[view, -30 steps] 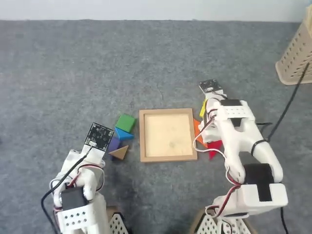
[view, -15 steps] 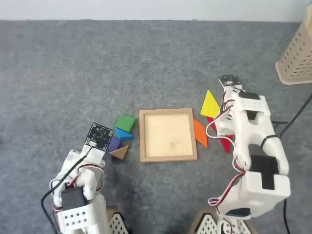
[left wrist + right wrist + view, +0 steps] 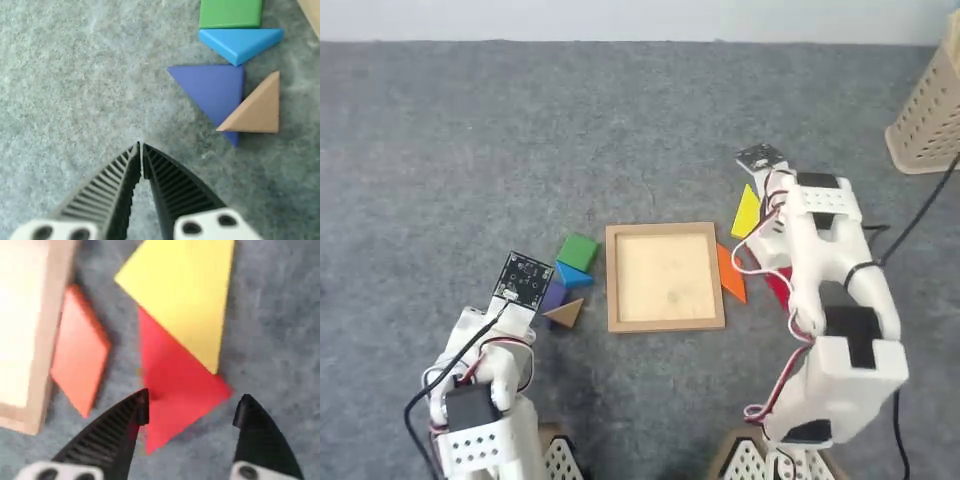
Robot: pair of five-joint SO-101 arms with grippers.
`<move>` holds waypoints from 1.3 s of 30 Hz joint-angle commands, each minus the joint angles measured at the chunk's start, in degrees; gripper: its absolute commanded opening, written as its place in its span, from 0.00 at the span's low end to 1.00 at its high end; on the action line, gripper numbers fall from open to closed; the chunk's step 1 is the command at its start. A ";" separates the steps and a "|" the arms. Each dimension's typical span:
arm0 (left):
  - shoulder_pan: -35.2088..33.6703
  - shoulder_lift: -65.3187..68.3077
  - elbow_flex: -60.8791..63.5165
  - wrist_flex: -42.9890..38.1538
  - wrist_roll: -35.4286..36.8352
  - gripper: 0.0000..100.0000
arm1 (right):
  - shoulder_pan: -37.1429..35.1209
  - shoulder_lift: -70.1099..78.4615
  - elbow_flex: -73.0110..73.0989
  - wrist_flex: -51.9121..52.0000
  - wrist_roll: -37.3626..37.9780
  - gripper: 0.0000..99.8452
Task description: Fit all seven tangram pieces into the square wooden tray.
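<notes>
Square wooden tray (image 3: 616,280): flat on the grey carpet (image 3: 470,130), nothing in it; all seven pieces lie outside
Yellow triangle (image 3: 747,212): at 2 o'clock of tray, one edge touching the red triangle (image 3: 175,385)
Red triangle: at 3–4 o'clock of tray, beyond the orange piece
Purple triangle (image 3: 215,90): at 9 o'clock, tan triangle (image 3: 257,112) set against it
Orange parallelogram (image 3: 731,273): at 3 o'clock, just beside the rim
Green square (image 3: 578,251), blue triangle (image 3: 572,275): at 9–10 o'clock, adjoining
Right gripper (image 3: 194,399): jaws spread wide, empty, straddling a corner of red
Left gripper (image 3: 140,146): jaws pressed together, empty, over bare carpet near purple
Risk (judgement): red's slanted edges narrow to a corner between the jaws, so closing there could squeeze it out sideways or spin it. Yellow touches red, so any drag may shove yellow along or nudge orange
</notes>
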 commanded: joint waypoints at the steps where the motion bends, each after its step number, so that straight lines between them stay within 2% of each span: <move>1: -0.18 -0.70 -0.22 0.18 -0.62 0.01 | 1.98 1.63 -7.21 0.13 1.05 0.29; 14: -0.09 -0.70 -0.22 0.18 -0.62 0.01 | 3.12 10.07 -8.79 3.74 3.96 0.29; 23: -0.09 -0.70 -0.22 0.18 -0.62 0.01 | 1.54 -1.10 -3.25 3.47 3.96 0.29; 29: -0.09 -0.70 -0.22 0.18 -0.62 0.01 | 0.66 -5.05 2.90 -1.89 5.36 0.29; 39: -0.18 -0.70 -0.22 0.18 -0.62 0.01 | 1.45 6.46 -1.49 -0.04 5.80 0.29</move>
